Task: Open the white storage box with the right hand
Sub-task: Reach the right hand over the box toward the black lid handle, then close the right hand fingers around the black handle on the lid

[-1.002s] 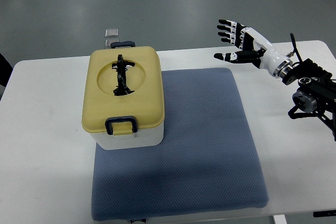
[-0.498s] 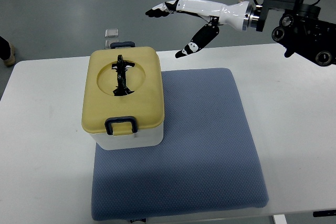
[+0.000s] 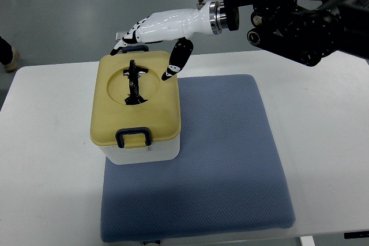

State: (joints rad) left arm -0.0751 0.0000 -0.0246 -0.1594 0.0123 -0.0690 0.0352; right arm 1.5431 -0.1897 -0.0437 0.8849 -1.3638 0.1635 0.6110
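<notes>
Above the far edge of the yellow lid [image 3: 136,101], the right hand [image 3: 154,33] hovers with fingers spread, gripping nothing; the white storage box [image 3: 140,151] sits shut on a blue mat [image 3: 225,159]; missing the rear latch [image 3: 134,48] could shove the box

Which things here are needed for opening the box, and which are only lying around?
For the job:
white storage box
its yellow lid
right hand, fingers spread above the lid

Only lying around:
blue mat
white table
</notes>
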